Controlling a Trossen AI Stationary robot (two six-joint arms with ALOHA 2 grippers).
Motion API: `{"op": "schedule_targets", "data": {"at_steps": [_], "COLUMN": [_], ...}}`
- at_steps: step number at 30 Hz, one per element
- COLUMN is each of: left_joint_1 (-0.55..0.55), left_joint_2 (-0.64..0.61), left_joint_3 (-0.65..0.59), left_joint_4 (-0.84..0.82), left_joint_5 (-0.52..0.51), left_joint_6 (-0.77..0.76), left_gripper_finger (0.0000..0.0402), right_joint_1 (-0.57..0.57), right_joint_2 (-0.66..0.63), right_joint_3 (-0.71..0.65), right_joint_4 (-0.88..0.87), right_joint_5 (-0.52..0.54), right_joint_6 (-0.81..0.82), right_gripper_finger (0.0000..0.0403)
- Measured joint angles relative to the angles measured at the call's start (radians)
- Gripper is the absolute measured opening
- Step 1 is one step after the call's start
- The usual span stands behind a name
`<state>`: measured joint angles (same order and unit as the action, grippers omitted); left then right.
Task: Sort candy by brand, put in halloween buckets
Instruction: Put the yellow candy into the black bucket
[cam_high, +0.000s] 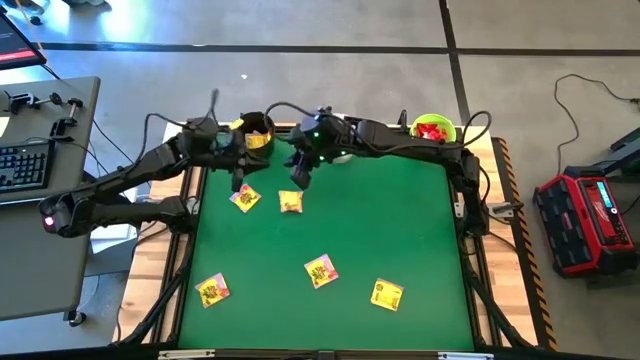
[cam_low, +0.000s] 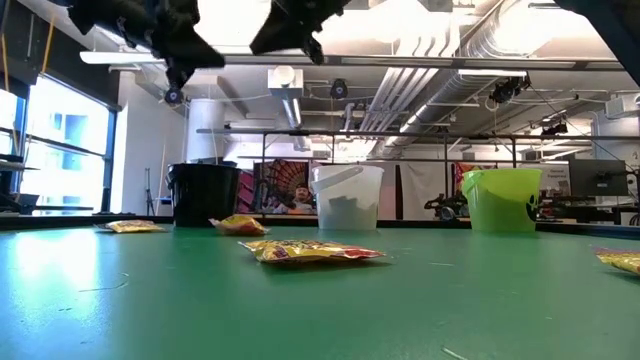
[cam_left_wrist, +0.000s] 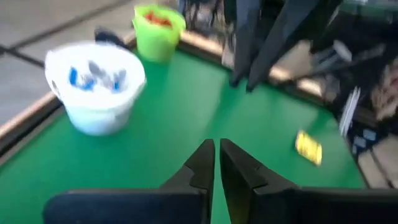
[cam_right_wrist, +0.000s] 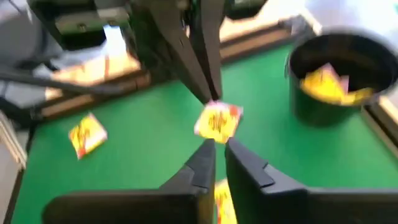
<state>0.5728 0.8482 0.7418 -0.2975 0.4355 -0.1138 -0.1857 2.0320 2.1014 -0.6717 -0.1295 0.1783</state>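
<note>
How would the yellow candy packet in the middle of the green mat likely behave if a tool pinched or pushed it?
The yellow candy packet lies flat on the green mat, so it probably slides rather than rolls. Its thin, crinkled wrapper suggests it is light and somewhat floppy, and may slip from a pinch.

White bucket (cam_high: 342, 152): mostly hidden under the right arm in the high view.
Yellow packet (cam_right_wrist: 222, 198): partly hidden behind the right gripper's fingers (cam_right_wrist: 198, 168).
Wrapper print: too small to read.
Wrist views: blurred.
Arms: cropped at the low view's top edge.
</note>
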Motion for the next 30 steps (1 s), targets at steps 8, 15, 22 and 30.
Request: {"op": "schedule_targets", "data": {"at_steps": [8,15,22,30], "left_joint_1": [-0.137,-0.274,-0.326,-0.391], "left_joint_2": [0.071,0.088,0.123,0.282], "left_joint_3": [-0.063,-0.247,-0.337,-0.337], "left_joint_4": [-0.144,0.037,0.228,0.28], "left_joint_5": [-0.045,-0.198,-0.266,-0.308], "left_joint_6": [0.234,0.497,0.572,0.674], "left_gripper_finger": [0.0086,0.0144,0.0166,0.0169], "right_joint_1": [0.017,0.007,0.013,0.024], "right_joint_2": [-0.01,-0.048,-0.061,-0.06], "right_joint_3": [0.0,-0.021,-0.079,-0.082], "right_joint_4": [-0.243,-0.305,-0.274,-0.239], "right_joint_5": [0.025,0.063,0.064,0.047], "right_joint_6": [-0.029,-0.056,-0.047,-0.056], "right_gripper_finger": [0.0118,0.0171,0.0179,0.0179]}}
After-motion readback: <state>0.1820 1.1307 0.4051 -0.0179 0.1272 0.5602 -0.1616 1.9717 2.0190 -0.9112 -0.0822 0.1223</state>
